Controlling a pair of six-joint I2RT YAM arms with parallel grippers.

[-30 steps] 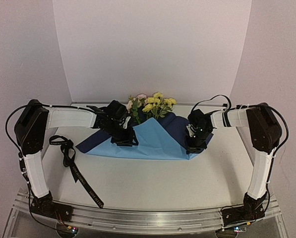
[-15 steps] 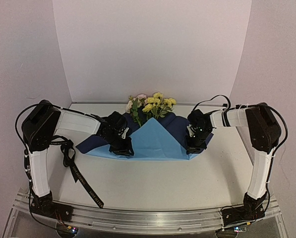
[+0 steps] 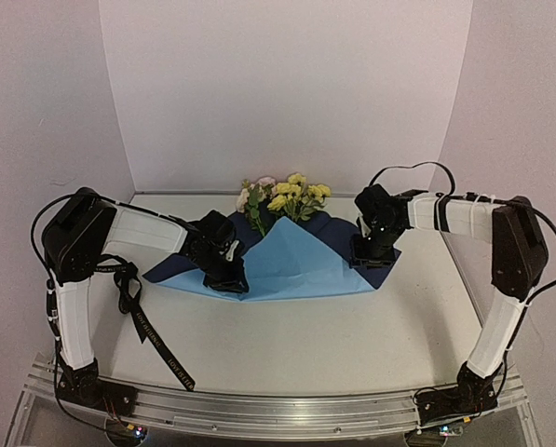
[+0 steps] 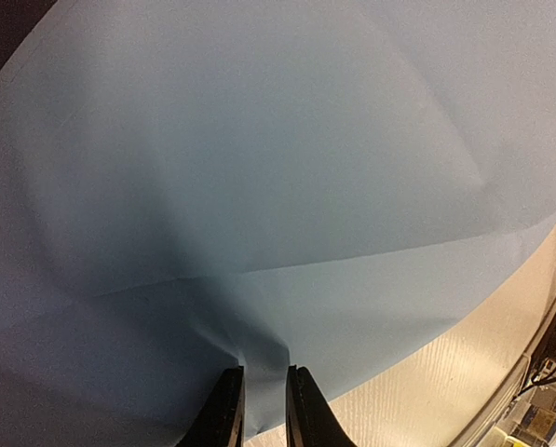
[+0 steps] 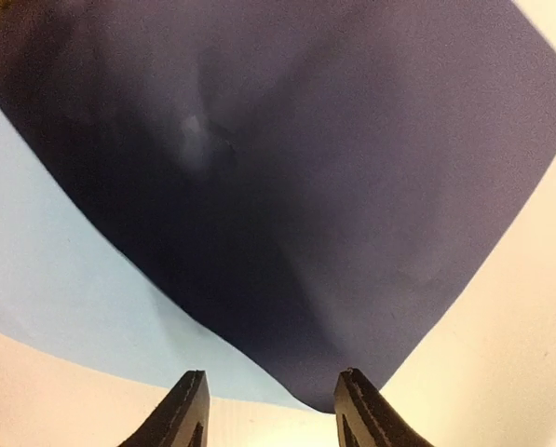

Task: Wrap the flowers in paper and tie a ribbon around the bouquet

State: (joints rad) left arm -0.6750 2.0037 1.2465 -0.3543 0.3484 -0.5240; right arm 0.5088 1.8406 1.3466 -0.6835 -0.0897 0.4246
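Note:
The paper [image 3: 301, 268] lies mid-table, light blue face up in a folded peak, with navy showing at both ends. The flowers [image 3: 284, 196] lie at its far edge, yellow and pink blooms showing and stems hidden under the fold. My left gripper [image 3: 229, 279] is at the paper's near left edge. In the left wrist view its fingers [image 4: 264, 377] pinch a puckered fold of the blue paper [image 4: 259, 186]. My right gripper [image 3: 369, 257] hovers open over the navy right corner [image 5: 305, 186], its fingers [image 5: 273, 384] apart with nothing between them. The black ribbon [image 3: 138, 312] lies on the table at left.
The ribbon trails from beside the left arm toward the near metal rail [image 3: 278, 410]. White walls enclose the table on three sides. Bare tabletop [image 3: 333, 345] stretches in front of the paper.
My right gripper has opened, let go of the paper and lifted away. My left gripper has shifted down onto the paper's near edge and narrowed on it. The blue flap now stands peaked.

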